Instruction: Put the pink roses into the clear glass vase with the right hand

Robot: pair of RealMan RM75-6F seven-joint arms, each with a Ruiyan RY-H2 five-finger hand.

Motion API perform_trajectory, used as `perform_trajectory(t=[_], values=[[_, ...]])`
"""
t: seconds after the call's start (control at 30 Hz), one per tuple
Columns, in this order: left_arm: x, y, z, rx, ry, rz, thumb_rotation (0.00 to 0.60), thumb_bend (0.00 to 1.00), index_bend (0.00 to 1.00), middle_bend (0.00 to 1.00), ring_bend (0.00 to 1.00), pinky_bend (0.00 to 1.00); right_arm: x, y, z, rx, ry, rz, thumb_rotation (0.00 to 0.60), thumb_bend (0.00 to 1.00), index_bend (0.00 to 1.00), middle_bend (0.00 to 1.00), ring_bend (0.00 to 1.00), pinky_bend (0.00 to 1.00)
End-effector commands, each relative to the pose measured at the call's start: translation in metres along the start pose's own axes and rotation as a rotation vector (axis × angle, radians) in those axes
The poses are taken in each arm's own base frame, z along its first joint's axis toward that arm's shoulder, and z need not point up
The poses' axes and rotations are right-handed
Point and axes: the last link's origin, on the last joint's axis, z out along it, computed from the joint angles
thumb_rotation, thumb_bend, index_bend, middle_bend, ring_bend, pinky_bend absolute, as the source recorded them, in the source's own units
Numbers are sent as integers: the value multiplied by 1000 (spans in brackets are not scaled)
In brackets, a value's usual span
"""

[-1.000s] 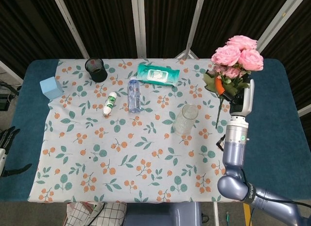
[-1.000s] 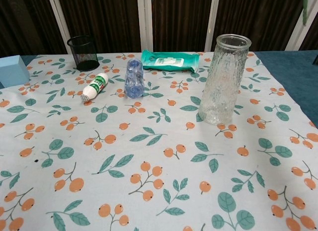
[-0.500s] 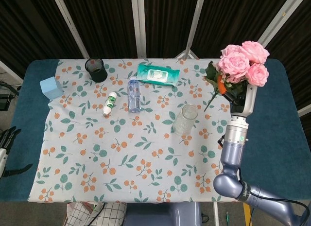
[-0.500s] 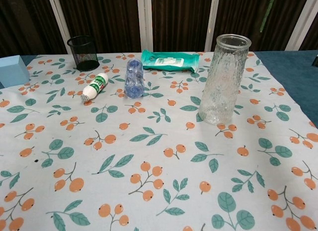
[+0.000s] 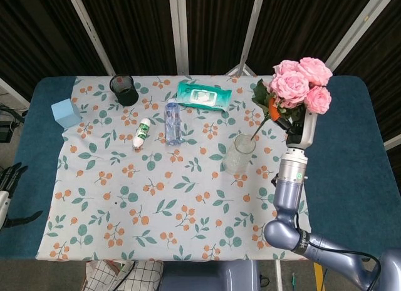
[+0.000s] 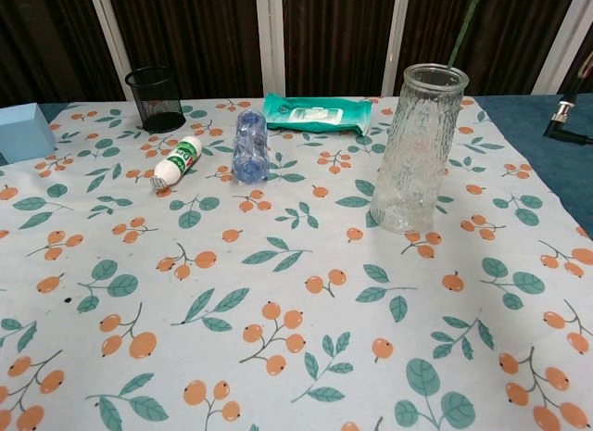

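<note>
The pink roses (image 5: 299, 83) are a bunch with green leaves, raised above the table's right side and gripped by my right hand (image 5: 296, 126) just under the blooms. One thin green stem (image 5: 258, 128) slants down-left from the bunch to the mouth of the clear glass vase (image 5: 238, 153). In the chest view the textured vase (image 6: 417, 148) stands upright, and the stem (image 6: 461, 28) comes down to its rim from the upper right. Whether the tip is inside the glass I cannot tell. My left hand (image 5: 9, 181) hangs off the table's left edge with fingers apart, holding nothing.
On the floral tablecloth (image 5: 156, 197) lie a clear bottle (image 5: 172, 121), a white tube (image 5: 143, 133) and a green wipes pack (image 5: 203, 94). A black mesh cup (image 5: 124, 89) and a light blue box (image 5: 65, 112) stand at the far left.
My right hand has carried the roses left and a little towards the vase. The stem's lower end now meets the vase mouth. Nothing else moved.
</note>
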Motion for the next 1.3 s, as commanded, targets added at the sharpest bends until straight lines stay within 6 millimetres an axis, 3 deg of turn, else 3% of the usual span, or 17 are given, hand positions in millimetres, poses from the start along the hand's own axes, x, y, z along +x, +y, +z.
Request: perform_trajectory(t=[0.03, 0.63, 0.97, 1.3], values=[[0, 0, 0, -1, -1, 0, 600, 0, 0, 0, 0, 0, -3, -1, 0, 3, -5, 1, 600, 367, 291, 371, 215, 163], [0, 1, -1, -10, -4, 0, 600, 0, 0, 0, 0, 0, -17, -7, -5, -12, -35, 6, 600, 367, 291, 371, 215, 163], [0, 1, -1, -11, -6, -1, 600, 0, 0, 0, 0, 0, -11, 15, -10, -63, -24, -31, 600, 367, 291, 371, 215, 163], [-1, 2, -1, -15, -8, 1, 600, 0, 0, 0, 0, 0, -1, 38, -39, -108, -49, -57, 600, 367, 291, 371, 212, 163]])
